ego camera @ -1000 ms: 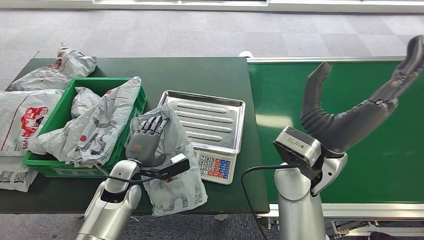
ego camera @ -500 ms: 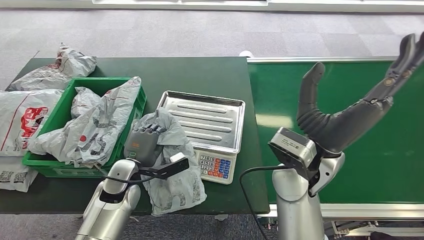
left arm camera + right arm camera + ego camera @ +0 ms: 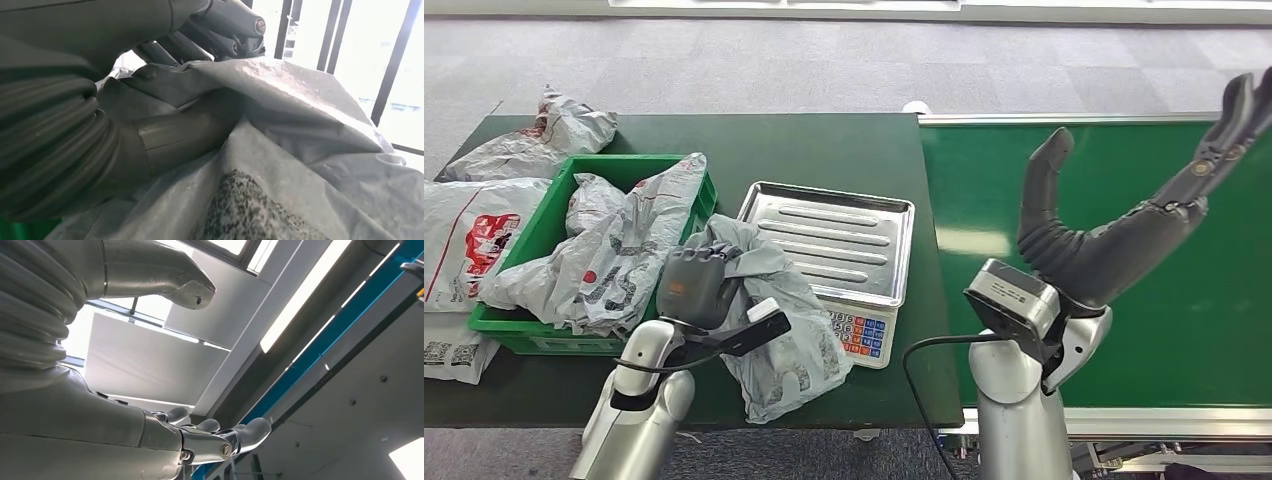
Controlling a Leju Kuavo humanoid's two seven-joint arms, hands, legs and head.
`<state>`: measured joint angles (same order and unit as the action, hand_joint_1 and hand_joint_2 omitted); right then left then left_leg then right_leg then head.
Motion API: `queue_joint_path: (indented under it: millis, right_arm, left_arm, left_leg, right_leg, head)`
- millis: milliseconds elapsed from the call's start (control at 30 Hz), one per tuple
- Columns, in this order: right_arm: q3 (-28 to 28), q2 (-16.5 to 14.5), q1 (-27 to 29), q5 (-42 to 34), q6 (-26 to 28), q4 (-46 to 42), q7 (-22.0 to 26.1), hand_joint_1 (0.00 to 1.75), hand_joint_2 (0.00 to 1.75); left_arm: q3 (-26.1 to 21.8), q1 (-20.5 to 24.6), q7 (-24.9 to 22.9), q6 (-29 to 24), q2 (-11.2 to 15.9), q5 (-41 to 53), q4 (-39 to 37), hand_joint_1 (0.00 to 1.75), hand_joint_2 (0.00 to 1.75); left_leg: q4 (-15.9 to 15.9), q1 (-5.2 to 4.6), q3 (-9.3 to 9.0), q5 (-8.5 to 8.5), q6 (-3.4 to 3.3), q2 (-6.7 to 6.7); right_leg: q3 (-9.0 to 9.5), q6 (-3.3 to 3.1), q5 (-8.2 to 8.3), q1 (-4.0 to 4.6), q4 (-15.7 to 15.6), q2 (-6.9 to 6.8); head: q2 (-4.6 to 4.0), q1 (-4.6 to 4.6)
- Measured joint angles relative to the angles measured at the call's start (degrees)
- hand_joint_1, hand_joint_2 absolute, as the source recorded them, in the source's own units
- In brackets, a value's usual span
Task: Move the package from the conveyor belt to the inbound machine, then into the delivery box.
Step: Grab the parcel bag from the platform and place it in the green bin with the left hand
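A crumpled grey plastic package (image 3: pixel 784 320) lies over the left front of the scale. My left hand (image 3: pixel 692 285) grips its upper left part, fingers curled into the plastic. In the left wrist view the thumb (image 3: pixel 175 132) and fingers (image 3: pixel 220 20) close around the grey package (image 3: pixel 300 150). The scale (image 3: pixel 844 240), with a bare steel pan and a coloured keypad, stands partly under the package. My right hand (image 3: pixel 1124 220) is raised over the green conveyor belt (image 3: pixel 1224 300), palm up, fingers spread and holding nothing.
The green box holds several grey packages (image 3: pixel 624 250). More packages (image 3: pixel 474 230) lie left of it and one (image 3: pixel 554 130) behind it. The table's front edge is close under the gripped package.
My left hand has closed its fingers on the package and risen a little, bunching and lifting the plastic. The right hand stays raised, almost unmoved.
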<state>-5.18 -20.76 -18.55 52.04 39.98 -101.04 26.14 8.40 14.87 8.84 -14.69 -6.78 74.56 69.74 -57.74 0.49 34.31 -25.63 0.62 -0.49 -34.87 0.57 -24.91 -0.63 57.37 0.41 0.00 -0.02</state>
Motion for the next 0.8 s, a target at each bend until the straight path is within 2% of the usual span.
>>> queue_joint_path:
  millis: [167, 367, 533, 700, 800]
  right_arm:
    - [0.00, 0.03, 0.22, -0.30, 0.00, 0.02, 0.58, 0.00, 1.75]
    - [0.04, 0.16, 0.71, -1.80, 0.00, 0.48, 2.10, 0.00, 1.75]
    - [0.04, 0.19, 0.93, -2.85, 0.00, 1.13, 2.87, 0.00, 1.75]
    - [0.04, 0.20, 0.92, -3.57, 0.00, 1.68, 2.93, 0.00, 1.75]
    - [0.04, 0.20, 0.93, -3.65, 0.00, 1.87, 2.87, 0.00, 1.75]
  left_arm:
    - [-0.43, -0.75, 1.24, -2.27, 0.00, -2.27, 2.66, 1.75, 1.75]
    - [-2.96, 1.18, 1.63, -13.48, -0.19, -10.22, 9.18, 1.75, 1.75]
    - [-8.54, 8.24, -4.83, -21.03, 0.22, -8.46, 9.11, 1.75, 1.75]
    - [-15.36, 17.85, -9.03, -23.75, 3.63, -5.60, -0.83, 1.75, 1.75]
    - [-18.00, 21.58, -9.79, -24.33, 5.69, -4.96, -6.56, 1.75, 1.75]
  left_leg:
    - [0.00, 0.00, 0.00, 0.00, 0.00, 0.01]
    - [0.00, 0.02, 0.03, 0.01, 0.01, 0.01]
    - [0.00, 0.05, 0.02, 0.05, 0.05, 0.01]
    - [0.00, 0.07, 0.00, 0.17, 0.19, 0.02]
    - [0.00, 0.07, 0.00, 0.20, 0.21, 0.05]
  right_leg:
    - [-0.02, 0.00, 0.00, 0.00, 0.00, 0.00]
    - [-0.06, -0.01, 0.01, 0.03, 0.01, 0.00]
    - [-0.05, -0.05, 0.04, 0.07, 0.03, 0.00]
    - [-0.09, -0.15, 0.11, 0.08, 0.12, 0.03]
    - [-0.14, -0.20, 0.14, 0.09, 0.15, 0.10]
  head:
    - [0.00, 0.00]
    - [0.00, 0.00]
    - [0.00, 0.00]
    - [0.00, 0.00]
    - [0.00, -0.01]
